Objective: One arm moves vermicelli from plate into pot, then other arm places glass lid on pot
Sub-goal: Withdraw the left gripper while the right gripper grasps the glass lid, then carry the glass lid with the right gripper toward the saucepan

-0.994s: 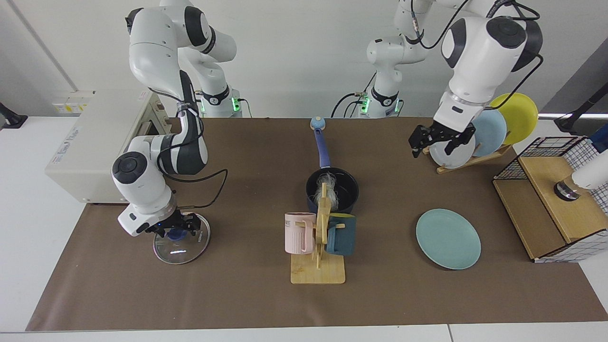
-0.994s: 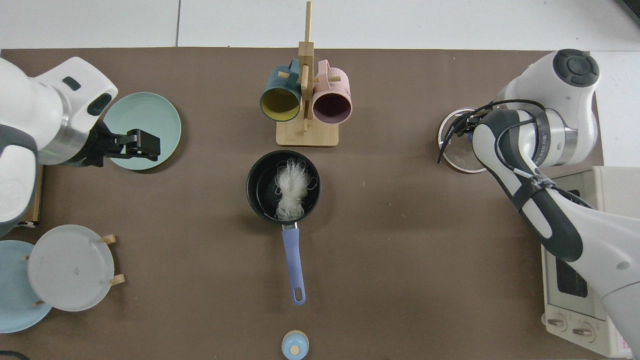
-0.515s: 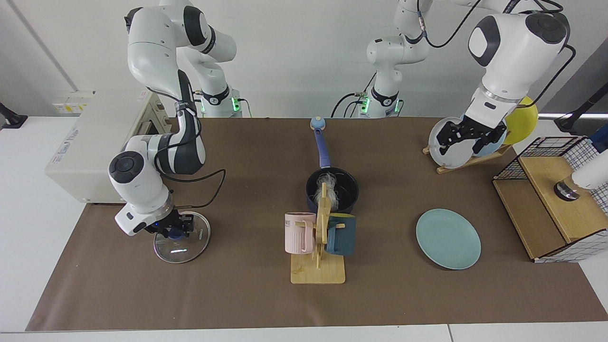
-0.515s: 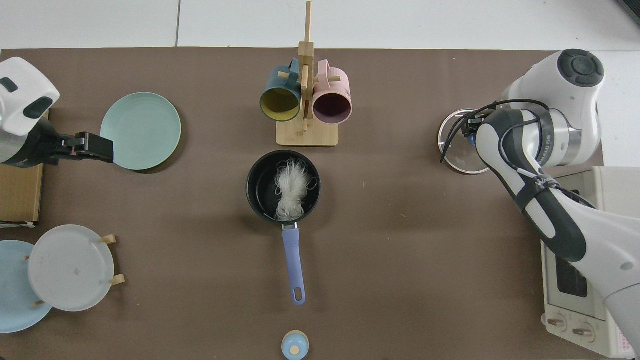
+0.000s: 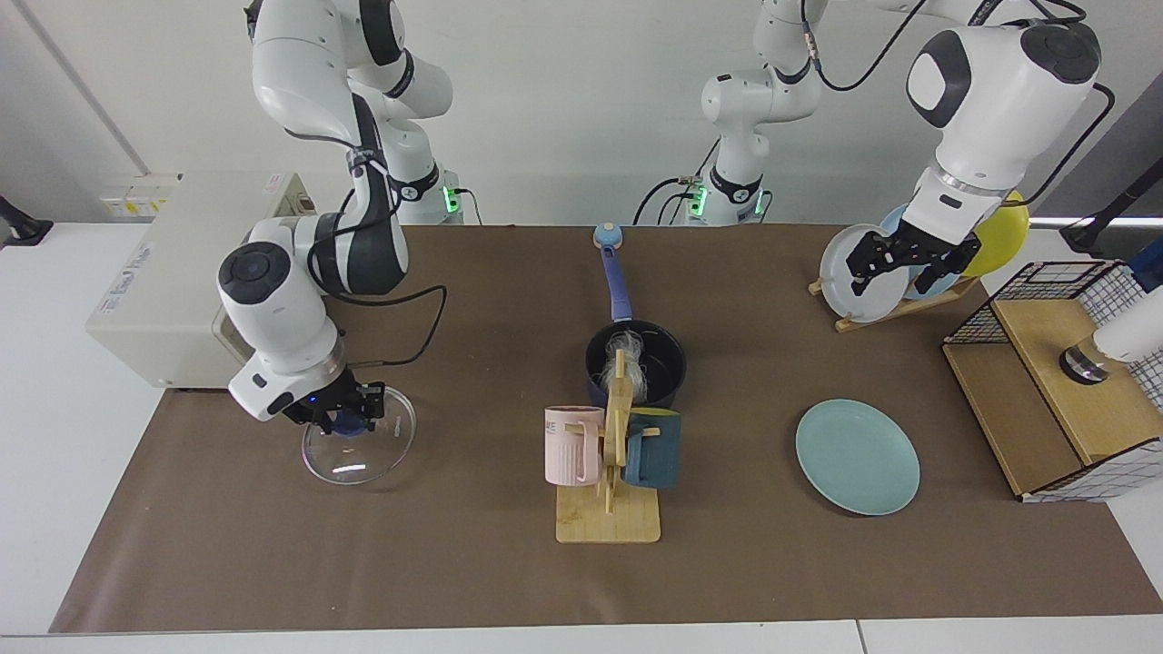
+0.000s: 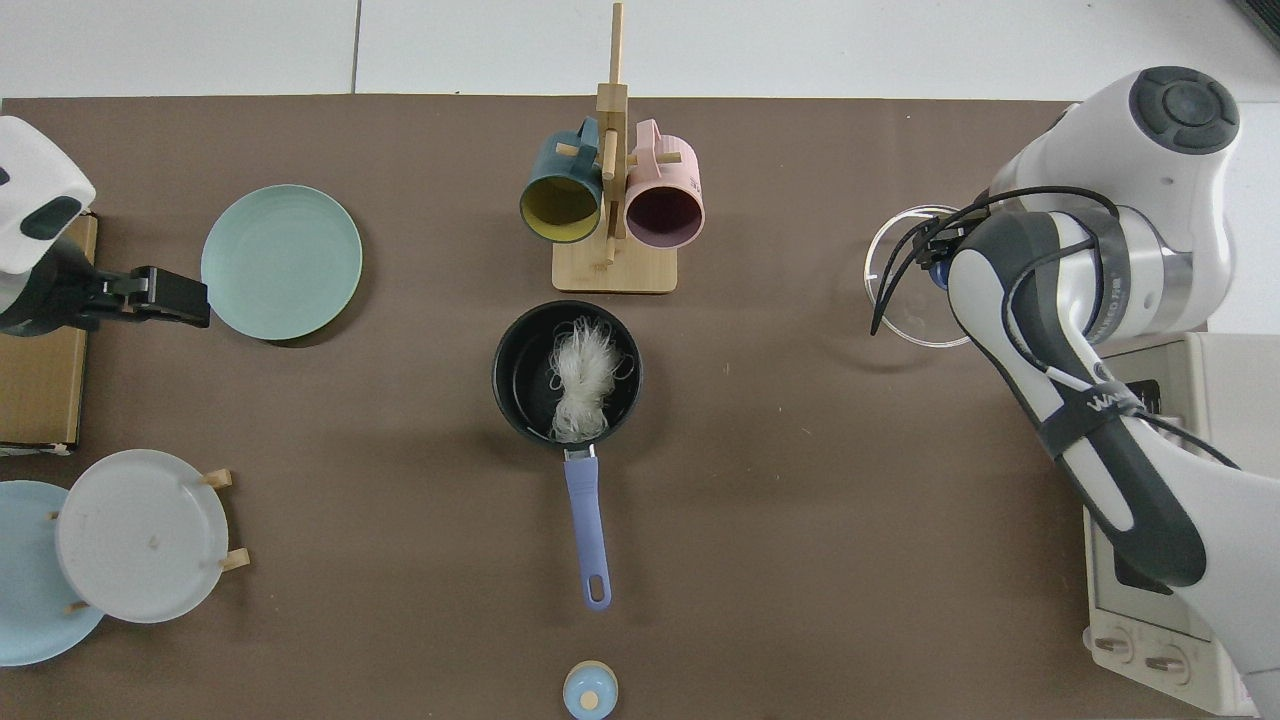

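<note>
The dark-blue pot (image 5: 668, 359) (image 6: 520, 375) stands mid-table, its long handle pointing toward the arm bases. Inside it lies the white vermicelli (image 5: 627, 349) (image 6: 583, 375). The teal plate (image 5: 857, 457) (image 6: 281, 262) lies bare. My right gripper (image 5: 341, 420) is shut on the blue knob of the glass lid (image 5: 363, 450) (image 6: 905, 300) and holds it slightly above the table, well to the side of the pot. My left gripper (image 5: 895, 265) (image 6: 170, 297) hangs open and holds nothing, in front of the plate rack and away from the teal plate.
A wooden mug rack (image 5: 607, 518) (image 6: 612, 270) with a pink and a dark teal mug stands just in front of the pot. A plate rack (image 5: 859, 289) (image 6: 140, 535), a wire basket (image 5: 1063, 381), a toaster oven (image 5: 173, 272) (image 6: 1160, 560) and a small blue knob (image 5: 607, 237) ring the table.
The right gripper has raised the glass lid off the table and shifted it a little toward the pot. The left arm has shifted sideways, farther from the pot.
</note>
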